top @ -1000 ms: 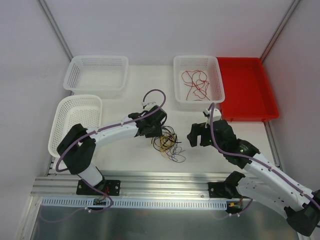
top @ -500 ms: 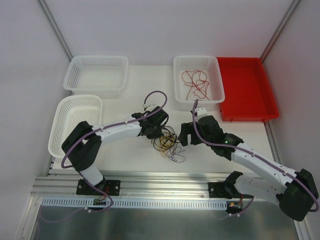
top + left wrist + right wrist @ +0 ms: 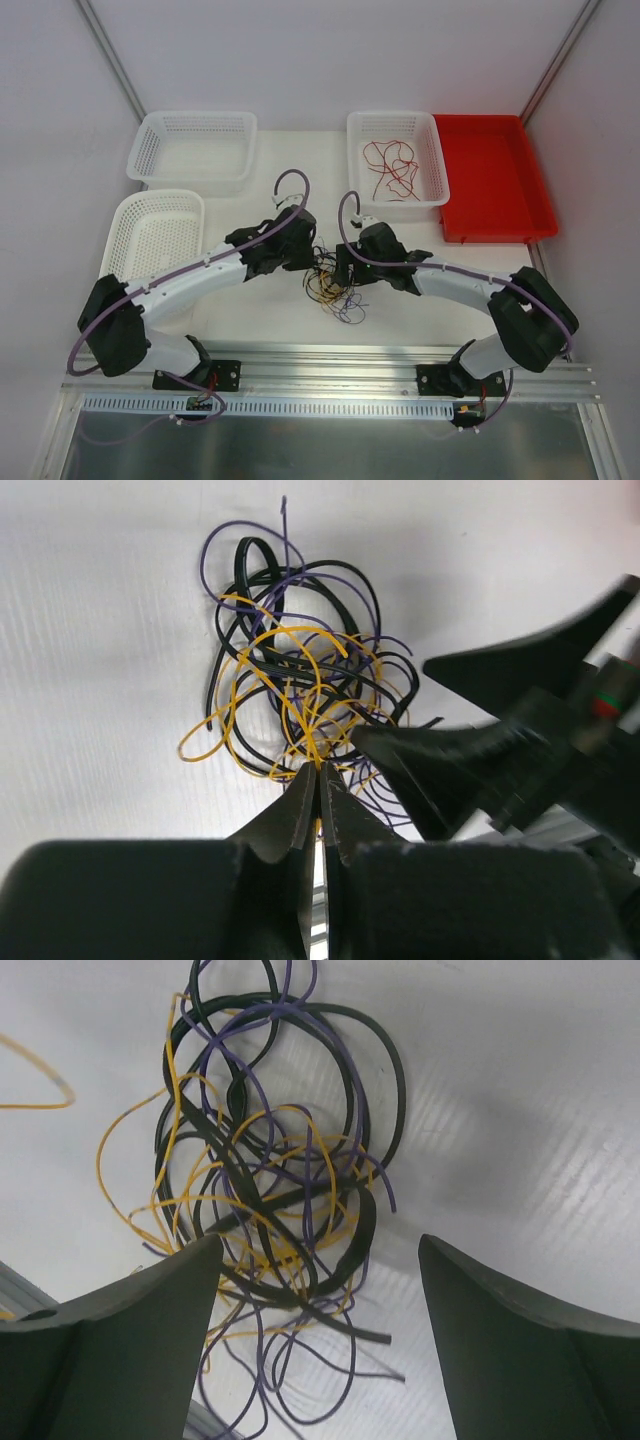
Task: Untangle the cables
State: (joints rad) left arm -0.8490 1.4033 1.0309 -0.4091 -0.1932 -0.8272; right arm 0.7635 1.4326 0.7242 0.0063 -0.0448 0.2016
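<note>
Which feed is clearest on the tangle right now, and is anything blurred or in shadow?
Left wrist: cables sharp, but the right gripper at the frame's right is blurred. Right wrist: strands crisp, its own fingers dark silhouettes, a faint shadow on the table beside the tangle. Top external: even light, no glare, tangle too small to separate strands.

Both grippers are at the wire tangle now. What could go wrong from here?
1. The left gripper is shut on a thin yellow wire threaded through black and purple loops; pulling may drag the whole tangle.
2. The right gripper, open, straddles several strands; closing may grab mixed colours.
3. The grippers are close; they might collide.
</note>
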